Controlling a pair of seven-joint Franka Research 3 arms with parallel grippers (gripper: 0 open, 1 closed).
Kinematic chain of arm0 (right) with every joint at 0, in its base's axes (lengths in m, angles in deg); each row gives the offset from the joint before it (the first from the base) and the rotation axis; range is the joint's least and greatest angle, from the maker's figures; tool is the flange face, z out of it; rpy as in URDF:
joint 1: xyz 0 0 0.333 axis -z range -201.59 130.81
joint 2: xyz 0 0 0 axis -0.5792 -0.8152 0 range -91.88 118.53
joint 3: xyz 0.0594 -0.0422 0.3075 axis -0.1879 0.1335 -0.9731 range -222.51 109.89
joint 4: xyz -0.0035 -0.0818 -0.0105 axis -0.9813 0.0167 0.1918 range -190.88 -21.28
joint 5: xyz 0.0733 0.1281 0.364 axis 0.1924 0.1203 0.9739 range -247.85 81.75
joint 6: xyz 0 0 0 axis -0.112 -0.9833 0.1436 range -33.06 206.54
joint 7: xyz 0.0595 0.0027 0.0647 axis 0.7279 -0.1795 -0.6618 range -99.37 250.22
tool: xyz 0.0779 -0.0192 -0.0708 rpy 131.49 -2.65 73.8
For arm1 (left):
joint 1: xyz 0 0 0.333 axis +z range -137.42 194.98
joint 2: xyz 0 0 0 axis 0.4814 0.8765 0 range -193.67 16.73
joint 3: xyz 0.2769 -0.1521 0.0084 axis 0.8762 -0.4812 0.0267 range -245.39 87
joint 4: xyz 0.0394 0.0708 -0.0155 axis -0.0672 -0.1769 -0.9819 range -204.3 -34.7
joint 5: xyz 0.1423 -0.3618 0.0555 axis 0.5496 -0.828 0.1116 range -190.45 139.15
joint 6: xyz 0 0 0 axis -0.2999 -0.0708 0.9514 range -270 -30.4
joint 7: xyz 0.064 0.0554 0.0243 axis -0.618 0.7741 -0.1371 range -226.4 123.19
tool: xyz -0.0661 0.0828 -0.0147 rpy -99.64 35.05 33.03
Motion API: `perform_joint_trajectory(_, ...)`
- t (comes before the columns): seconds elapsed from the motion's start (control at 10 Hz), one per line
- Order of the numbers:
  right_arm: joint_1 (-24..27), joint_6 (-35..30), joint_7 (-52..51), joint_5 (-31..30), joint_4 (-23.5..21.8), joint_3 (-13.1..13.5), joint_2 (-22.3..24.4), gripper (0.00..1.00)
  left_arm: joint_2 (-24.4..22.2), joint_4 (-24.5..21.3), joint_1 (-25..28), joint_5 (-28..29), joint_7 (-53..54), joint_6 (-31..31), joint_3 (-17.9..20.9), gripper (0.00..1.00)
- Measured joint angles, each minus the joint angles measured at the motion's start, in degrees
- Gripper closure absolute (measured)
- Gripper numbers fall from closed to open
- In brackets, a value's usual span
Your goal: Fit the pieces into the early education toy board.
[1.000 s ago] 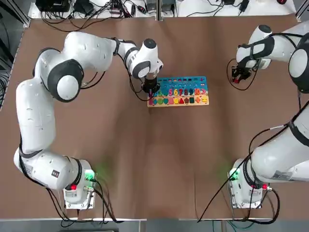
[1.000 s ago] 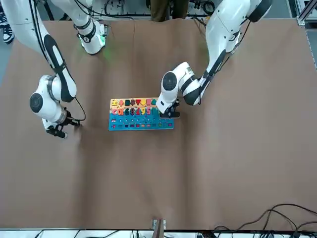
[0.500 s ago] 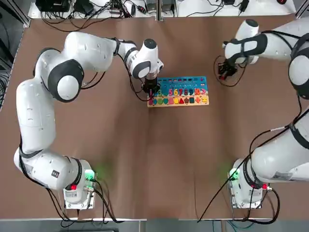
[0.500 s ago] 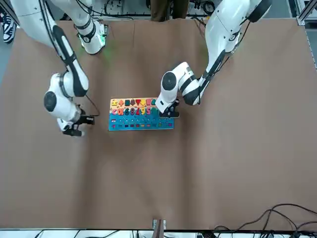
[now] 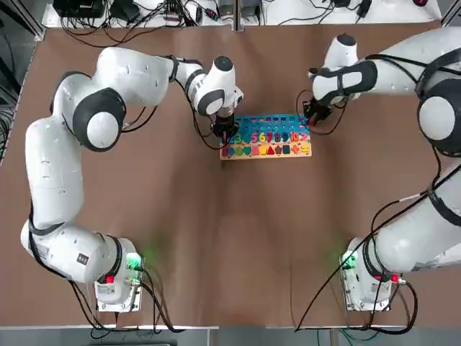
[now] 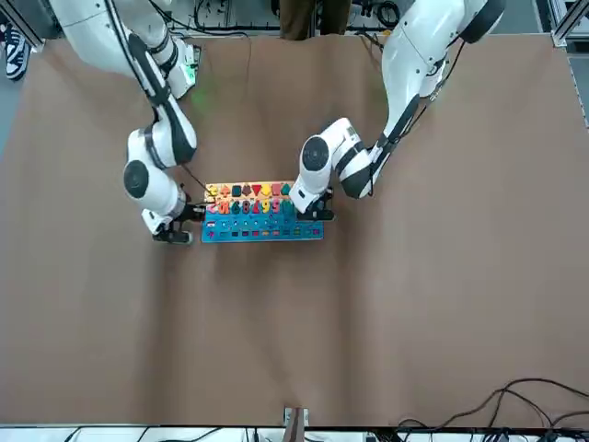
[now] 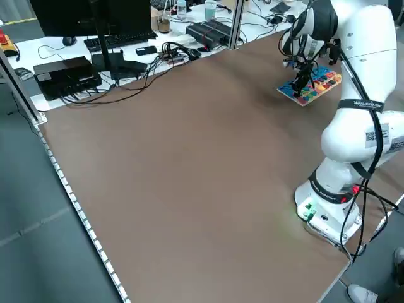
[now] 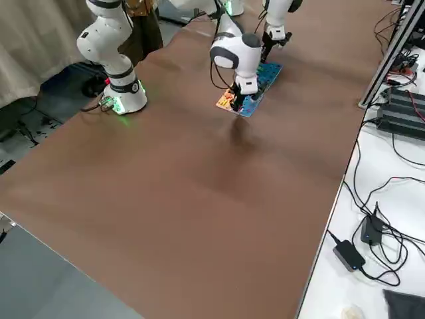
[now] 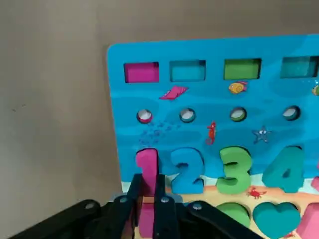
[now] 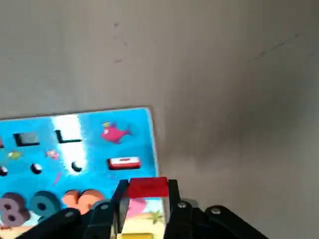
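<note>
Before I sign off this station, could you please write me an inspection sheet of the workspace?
Surface: brown table, bare apart from the board.
Job's things: toy board lies flat; pink numeral 1 at its slot; small red piece carried.
Clutter: nothing seen on the table.
End effectors: left end effector shut on the numeral 1 at the board's end; right end effector shut on the red piece, by the opposite end.
Cables: cables beyond the far edge.
Surroundings: keyboard, electronics on side benches.

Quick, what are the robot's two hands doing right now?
Left gripper: shut on the pink numeral 1 at the toy board.
Right gripper: shut on a small red piece.
</note>
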Motion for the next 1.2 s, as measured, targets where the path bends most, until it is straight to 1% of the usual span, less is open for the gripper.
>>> perform_joint_trajectory(0.2, -2.0, 1.2, 2.3, 0.0, -0.3, 0.0, 0.0, 0.64, 0.2, 0.1, 0.0, 0.0, 0.0, 0.0, 0.0, 0.87)
perform_joint_trajectory(0.5, -2.7, 3.6, 2.9, 0.0, -0.3, 0.0, -0.1, 0.64, 0.2, 0.2, 0.1, 0.0, -0.1, 0.0, 0.0, 0.86)
perform_joint_trajectory(0.7, -3.1, 4.7, 3.1, 0.0, -0.5, 0.0, -0.7, 0.64, 0.2, 0.3, 0.2, 0.0, -0.2, 0.0, 0.1, 0.62)
perform_joint_trajectory(1.0, -3.1, 5.5, 3.5, 0.0, -0.6, 0.1, -2.1, 0.64, 0.2, 0.8, 0.3, 0.0, -0.2, 0.0, 0.2, 0.62)
perform_joint_trajectory(1.2, -3.1, 5.5, 3.7, 0.0, -0.6, 0.2, -2.3, 0.64, 0.2, 0.9, 0.3, 0.0, -0.2, 0.0, 0.2, 0.62)
